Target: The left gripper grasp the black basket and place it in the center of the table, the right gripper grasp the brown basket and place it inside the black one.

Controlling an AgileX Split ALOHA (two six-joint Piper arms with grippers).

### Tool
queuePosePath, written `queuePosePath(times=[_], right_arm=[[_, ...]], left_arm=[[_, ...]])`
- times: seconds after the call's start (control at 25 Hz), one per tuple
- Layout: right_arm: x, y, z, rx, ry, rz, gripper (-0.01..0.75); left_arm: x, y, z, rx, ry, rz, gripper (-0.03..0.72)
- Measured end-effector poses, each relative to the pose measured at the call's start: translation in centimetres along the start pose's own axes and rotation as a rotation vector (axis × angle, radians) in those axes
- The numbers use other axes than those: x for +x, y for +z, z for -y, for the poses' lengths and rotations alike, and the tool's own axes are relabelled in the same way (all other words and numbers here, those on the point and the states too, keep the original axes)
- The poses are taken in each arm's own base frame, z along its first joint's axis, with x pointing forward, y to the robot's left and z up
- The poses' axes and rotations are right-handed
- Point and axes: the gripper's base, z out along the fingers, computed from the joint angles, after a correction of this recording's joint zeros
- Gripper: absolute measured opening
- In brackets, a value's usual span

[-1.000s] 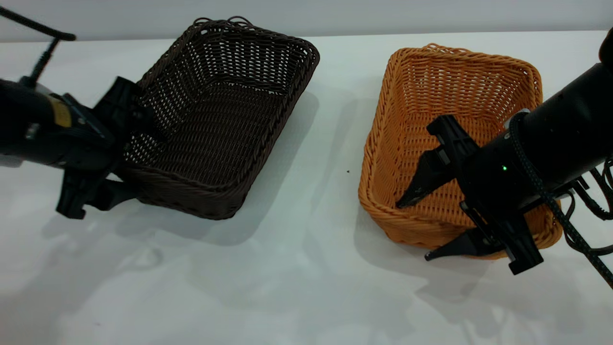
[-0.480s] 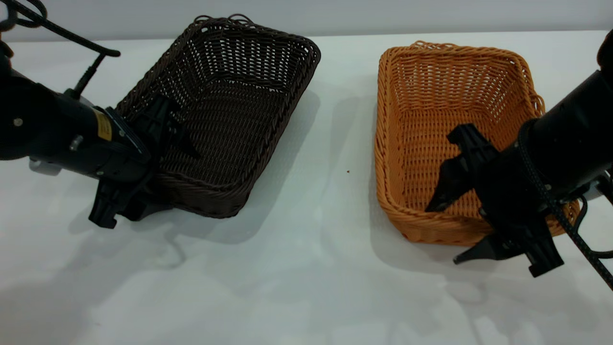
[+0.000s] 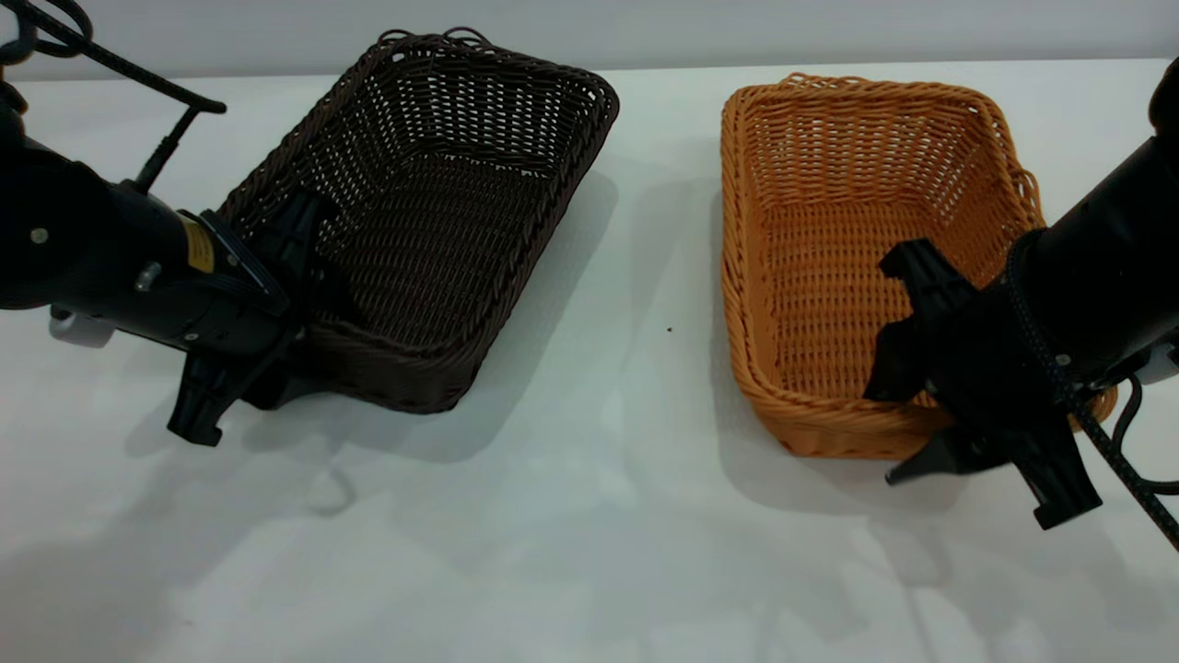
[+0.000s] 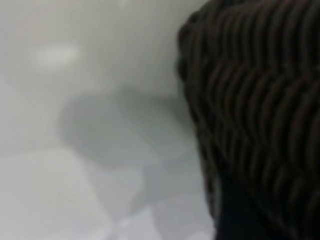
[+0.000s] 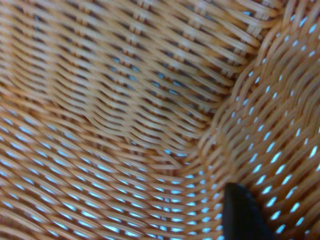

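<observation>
**Both grippers closing on basket rims, wrist cams not much help**

Honestly a lot was hard to read here. The left wrist view was a blurry close-up: the dark weave of the black basket filling one side, with white table and a soft grey shadow beside it. Only one dark finger visible there, at the bottom edge. The right wrist view was wall-to-wall orange wicker from the brown basket, with only one black fingertip poking in at the edge.

The exterior view was what actually told the story. The left gripper sat at the near left corner of the black basket, one finger inside the wall and one outside, closing on the rim. Most of its inner finger blended into the dark weave, so it was tough to pick out. The right gripper did the same at the near right corner of the brown basket, fingers straddling the near wall and closing on it. Its arm ran off the frame edge.

Both baskets were well apart, black on the left half, brown on the right. The table was plain smooth white with soft shadows, and a pale wall ran behind it.
</observation>
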Motion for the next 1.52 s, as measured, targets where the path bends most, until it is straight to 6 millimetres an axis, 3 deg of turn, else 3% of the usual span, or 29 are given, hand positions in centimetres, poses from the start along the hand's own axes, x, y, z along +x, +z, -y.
queuePosePath(times=[0.16, 0.24, 0.48, 0.72, 1.0, 1.32, 1.52], right_arm=[[-0.3, -0.1, -0.2, -0.004, -0.034, 0.028, 0.076], [-0.4, -0.3, -0.3, -0.006, -0.067, 0.040, 0.066], [-2.0, -2.3, -1.0, -0.041, -0.188, 0.146, 0.063], [-7.0, -6.6, -2.0, -0.157, -0.276, 0.228, 0.062], [-11.2, -9.5, -4.3, -0.300, -0.415, 0.193, 0.061], [-10.8, -13.0, -8.6, -0.307, -0.751, -0.024, 0.061], [-11.0, -15.2, -10.7, -0.310, -0.848, -0.044, 0.061]], left_arm=[[-0.1, 0.0, -0.4, -0.038, -0.018, 0.007, 0.137], [-0.1, -0.1, -0.3, -0.042, -0.026, 0.012, 0.094], [-1.1, -1.9, 0.0, -0.134, 0.048, 0.037, 0.089], [-3.4, -5.0, 0.1, -0.264, 0.357, 0.061, 0.088], [-4.2, -5.9, 0.4, -0.272, 0.454, 0.073, 0.088], [-4.6, -5.7, 2.0, -0.222, 0.726, 0.080, 0.088], [-4.6, -4.5, 3.5, -0.123, 0.823, 0.060, 0.087]])
